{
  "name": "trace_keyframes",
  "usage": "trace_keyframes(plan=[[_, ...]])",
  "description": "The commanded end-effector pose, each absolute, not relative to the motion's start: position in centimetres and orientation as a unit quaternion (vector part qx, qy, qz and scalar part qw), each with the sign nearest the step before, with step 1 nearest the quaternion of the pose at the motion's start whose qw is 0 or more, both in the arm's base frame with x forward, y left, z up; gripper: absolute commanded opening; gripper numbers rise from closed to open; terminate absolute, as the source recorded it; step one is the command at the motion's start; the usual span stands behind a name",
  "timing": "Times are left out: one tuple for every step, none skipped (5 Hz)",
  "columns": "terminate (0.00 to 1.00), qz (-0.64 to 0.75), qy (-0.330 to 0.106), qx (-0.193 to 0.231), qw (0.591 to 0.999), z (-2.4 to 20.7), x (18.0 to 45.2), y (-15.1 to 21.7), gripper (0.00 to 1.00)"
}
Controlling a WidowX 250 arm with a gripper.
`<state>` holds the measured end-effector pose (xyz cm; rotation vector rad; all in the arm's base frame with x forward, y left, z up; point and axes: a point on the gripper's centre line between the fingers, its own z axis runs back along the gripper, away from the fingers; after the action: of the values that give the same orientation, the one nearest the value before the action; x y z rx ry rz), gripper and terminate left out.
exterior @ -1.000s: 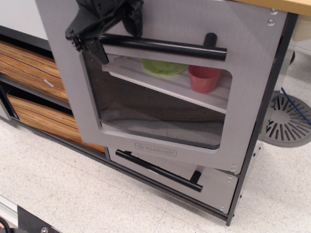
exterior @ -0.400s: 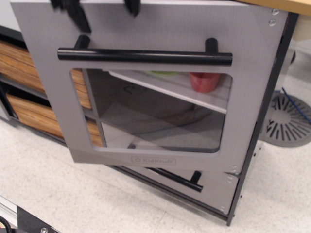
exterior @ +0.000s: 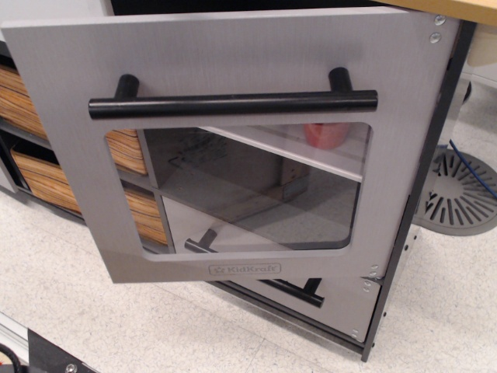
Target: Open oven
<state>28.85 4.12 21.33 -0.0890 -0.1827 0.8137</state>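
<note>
The oven's brushed silver-grey door [exterior: 225,62] stands swung open toward the camera, hinged on its right side. Its long black bar handle [exterior: 233,103] runs across the upper part. Below it is the rounded clear window [exterior: 248,186] and the embossed KidKraft logo [exterior: 245,270]. Through the window I see a white shelf [exterior: 311,159] and a red cup [exterior: 326,134] inside. My gripper is out of view.
A smaller silver drawer [exterior: 342,299] with a black bar handle [exterior: 299,291] sits under the oven. Wood-grain drawers [exterior: 46,183] are at the left. A wooden countertop edge [exterior: 466,9] is at top right. A grey slotted disc [exterior: 458,194] lies on the floor at right.
The door has swung further open toward the camera. My gripper, on the handle's left end a second ago, rose above the door and has left the view.
</note>
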Motion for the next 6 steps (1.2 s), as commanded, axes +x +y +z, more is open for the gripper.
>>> trace_keyframes(plan=[[0.0,0.41,-0.125,0.038,0.903,18.2,29.9,6.2,1.0],[0.0,0.404,-0.122,0.066,0.904,15.7,29.9,6.8,1.0],[0.0,0.409,-0.125,0.055,0.902,14.4,29.7,7.0,1.0],[0.0,0.405,-0.119,0.035,0.906,13.6,28.7,6.6,1.0],[0.0,0.396,-0.104,0.01,0.912,13.6,27.0,5.1,1.0],[0.0,0.389,-0.092,-0.017,0.916,14.0,25.5,2.7,1.0]])
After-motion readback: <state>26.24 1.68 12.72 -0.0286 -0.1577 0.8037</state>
